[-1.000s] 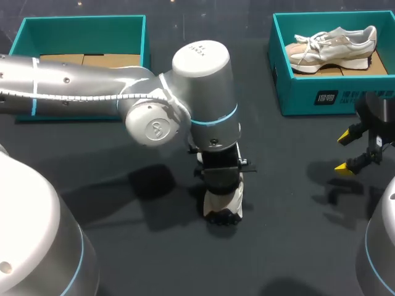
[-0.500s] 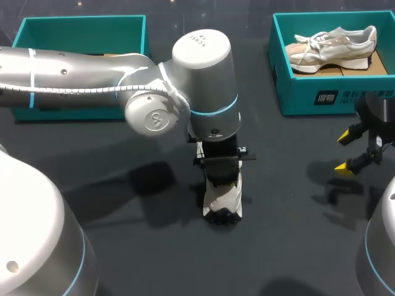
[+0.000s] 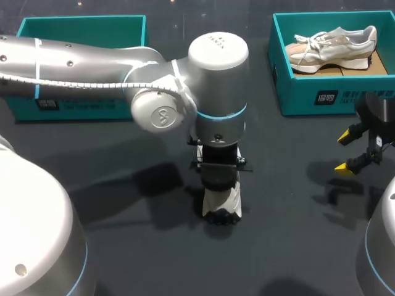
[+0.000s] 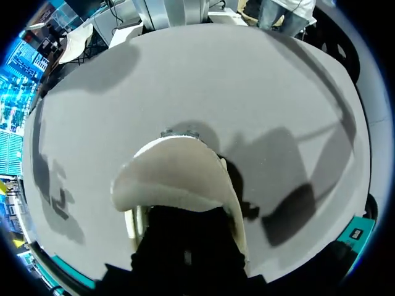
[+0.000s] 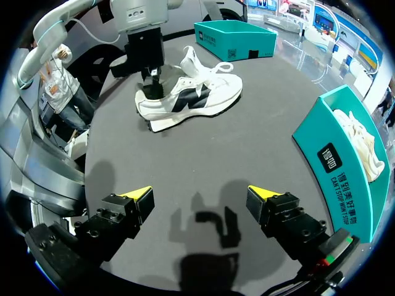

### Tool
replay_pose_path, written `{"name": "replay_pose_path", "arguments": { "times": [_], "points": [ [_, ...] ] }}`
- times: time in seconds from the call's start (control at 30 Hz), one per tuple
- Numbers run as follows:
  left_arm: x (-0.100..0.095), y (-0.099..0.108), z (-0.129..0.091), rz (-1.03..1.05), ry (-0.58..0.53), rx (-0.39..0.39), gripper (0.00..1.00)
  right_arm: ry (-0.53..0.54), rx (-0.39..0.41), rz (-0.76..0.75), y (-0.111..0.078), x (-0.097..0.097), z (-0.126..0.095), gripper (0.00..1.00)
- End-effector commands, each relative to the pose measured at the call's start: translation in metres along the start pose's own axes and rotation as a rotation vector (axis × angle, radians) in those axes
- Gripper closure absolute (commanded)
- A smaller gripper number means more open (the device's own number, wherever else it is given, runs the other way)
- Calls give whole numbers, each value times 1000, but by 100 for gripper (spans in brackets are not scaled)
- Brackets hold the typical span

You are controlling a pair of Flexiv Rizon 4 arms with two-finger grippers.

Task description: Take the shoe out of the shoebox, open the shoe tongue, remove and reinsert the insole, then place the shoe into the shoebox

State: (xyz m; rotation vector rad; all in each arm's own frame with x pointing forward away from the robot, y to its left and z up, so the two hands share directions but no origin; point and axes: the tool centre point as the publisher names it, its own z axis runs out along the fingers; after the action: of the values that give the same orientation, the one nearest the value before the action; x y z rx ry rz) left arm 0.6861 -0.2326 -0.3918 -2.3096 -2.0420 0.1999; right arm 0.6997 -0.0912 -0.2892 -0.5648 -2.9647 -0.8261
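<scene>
- Now the shoe [image 3: 221, 203] stands on its sole on the dark worktop [image 3: 290, 216], near the middle and well apart from both boxes.
- From the head view, the left arm [image 3: 92, 58] comes in from the left and turns straight down over the shoe, hiding most of it.
- Seen from the right wrist view, the left claw [image 5: 152, 80] sits at the heel opening of the shoe [image 5: 191, 98], whose laces lie loose over the front.
- Up close in the left wrist view, the heel [image 4: 176, 179] fills the space just ahead of the black claw body. The yellow tips are hidden, so I cannot tell whether the claw is clenched on the heel or released.
- The right claw [image 5: 199, 194] hangs over bare worktop by the right edge, spread wide with nothing between its tips.
- The right shoebox [image 3: 333, 95] stands just beyond the right claw and holds a second shoe [image 3: 333, 42] standing on its sole.
- The left shoebox [image 3: 92, 24] sits at the far left corner, partly hidden behind the left arm.
</scene>
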Motion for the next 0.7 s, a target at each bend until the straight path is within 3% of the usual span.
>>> {"name": "replay_pose_path", "arguments": {
  "times": [0.03, 0.13, 0.47, 0.7],
  "points": [
    [-11, 10, 21, -24, 21, -8, 100, -2, 1, 0, 0, 2, 0, 0],
    [-8, 14, 14, -35, 10, -19, 100, -2, 1, 0, 0, 2, 0, 0],
    [-2, 8, -43, -22, -75, -140, 100, -2, 1, 0, 0, 2, 0, 0],
    [0, 12, -63, -56, -105, -231, 100, -2, 1, 0, 0, 2, 0, 0]
  ]
}}
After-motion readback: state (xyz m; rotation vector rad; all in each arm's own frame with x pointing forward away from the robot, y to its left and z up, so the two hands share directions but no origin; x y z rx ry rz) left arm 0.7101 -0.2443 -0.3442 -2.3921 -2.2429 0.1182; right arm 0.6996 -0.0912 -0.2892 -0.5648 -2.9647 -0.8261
